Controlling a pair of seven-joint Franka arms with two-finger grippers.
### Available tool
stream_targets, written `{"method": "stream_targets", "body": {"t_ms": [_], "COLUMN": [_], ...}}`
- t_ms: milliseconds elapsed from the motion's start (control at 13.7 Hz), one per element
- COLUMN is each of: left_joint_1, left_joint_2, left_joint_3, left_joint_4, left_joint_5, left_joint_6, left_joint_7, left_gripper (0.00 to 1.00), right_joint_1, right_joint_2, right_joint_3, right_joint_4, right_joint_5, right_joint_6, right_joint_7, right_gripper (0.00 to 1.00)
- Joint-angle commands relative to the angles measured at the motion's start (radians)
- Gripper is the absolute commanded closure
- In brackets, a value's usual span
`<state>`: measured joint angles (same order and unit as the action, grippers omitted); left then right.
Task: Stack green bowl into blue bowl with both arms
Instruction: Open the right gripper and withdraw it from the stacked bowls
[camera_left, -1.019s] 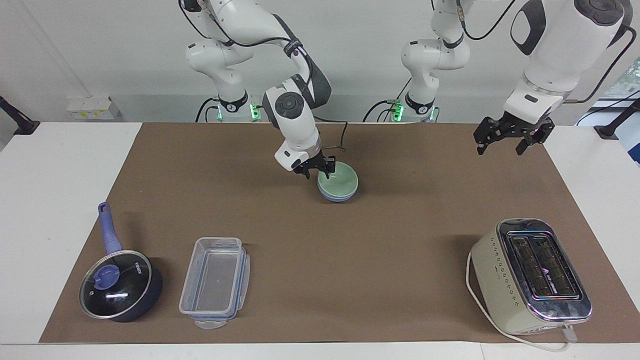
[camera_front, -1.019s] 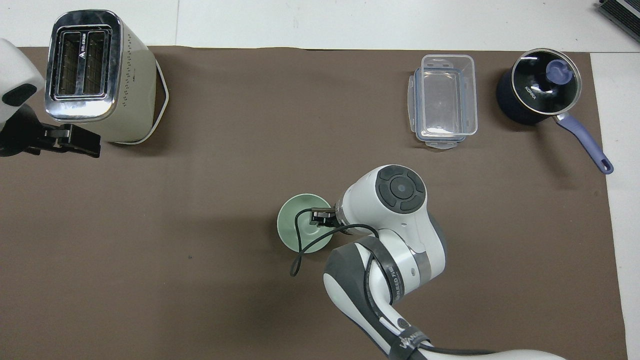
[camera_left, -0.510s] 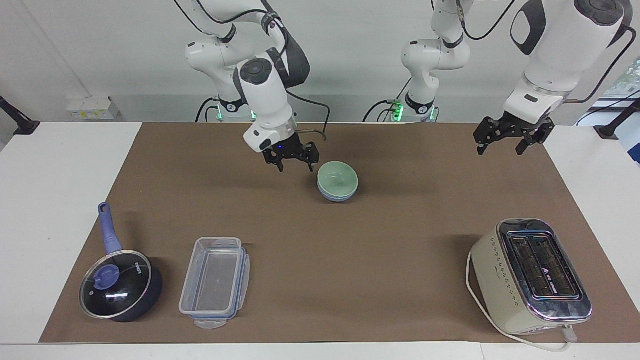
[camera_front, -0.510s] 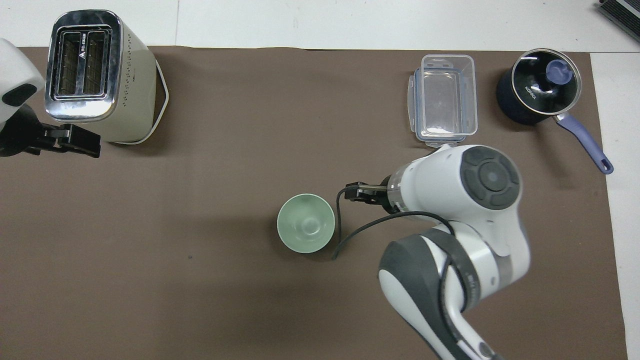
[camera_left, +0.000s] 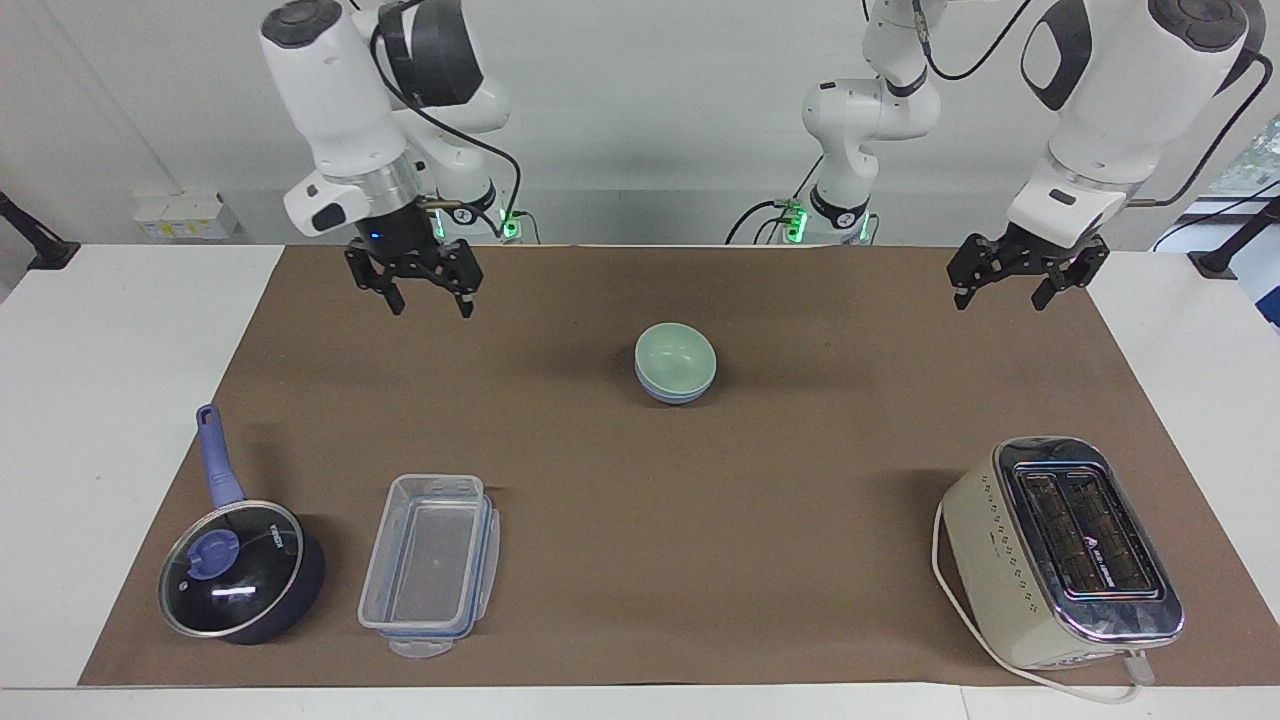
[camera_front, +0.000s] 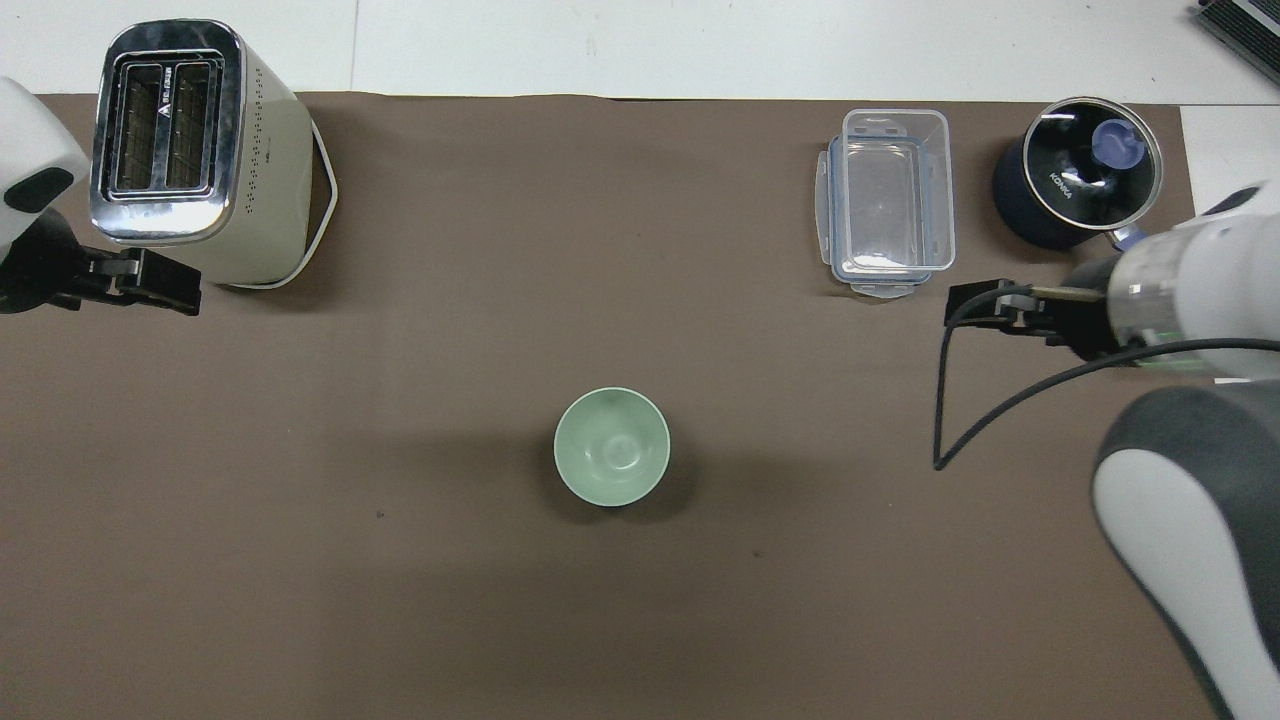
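Note:
The green bowl (camera_left: 675, 355) sits nested inside the blue bowl (camera_left: 676, 393) in the middle of the brown mat. Only the blue bowl's rim and lower wall show under it. In the overhead view the green bowl (camera_front: 611, 459) hides the blue bowl. My right gripper (camera_left: 430, 303) is open and empty, raised over the mat toward the right arm's end, well clear of the bowls; it also shows in the overhead view (camera_front: 975, 303). My left gripper (camera_left: 1002, 297) is open and empty, and waits raised over the mat's edge at the left arm's end (camera_front: 165, 288).
A cream toaster (camera_left: 1065, 550) with a white cord stands farther from the robots at the left arm's end. A clear plastic container (camera_left: 430, 565) and a dark blue lidded saucepan (camera_left: 240, 570) sit farther from the robots at the right arm's end.
My right gripper has let go of the green bowl, risen and swung away toward the right arm's end of the table. The bowls stay nested. The left arm has not moved.

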<state>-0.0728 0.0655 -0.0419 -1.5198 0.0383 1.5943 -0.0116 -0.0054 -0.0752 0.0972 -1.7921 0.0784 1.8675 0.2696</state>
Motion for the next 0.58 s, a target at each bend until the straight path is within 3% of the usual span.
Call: {"method": "stream_targets", "body": {"t_ms": [0,291,510], "left_joint_1": [0.011,0.010,0.011], "left_joint_2": [-0.003,-0.003,-0.003], "left_joint_3": [-0.004,-0.004,-0.004], "left_joint_4": [0.007,0.007,0.007], "left_joint_5": [-0.011,-0.011,-0.011], "left_joint_6": [-0.007,-0.007,-0.007], "left_joint_7": [0.015,0.015,0.015], "left_gripper": [0.00,0.00,0.00], "right_joint_1": [-0.079,-0.114,-0.114], "right_joint_2": [0.023,0.081,0.129], "right_joint_3": [0.015,0.016,0.016], "right_joint_4": [0.121,0.324,0.426], "right_joint_5": [-0.035,-0.111,-0.108], "right_joint_6": [-0.103,-0.321,-0.396], "right_joint_7": [-0.010,-0.082,-0.086], "right_gripper": [0.00,0.00,0.00]}}
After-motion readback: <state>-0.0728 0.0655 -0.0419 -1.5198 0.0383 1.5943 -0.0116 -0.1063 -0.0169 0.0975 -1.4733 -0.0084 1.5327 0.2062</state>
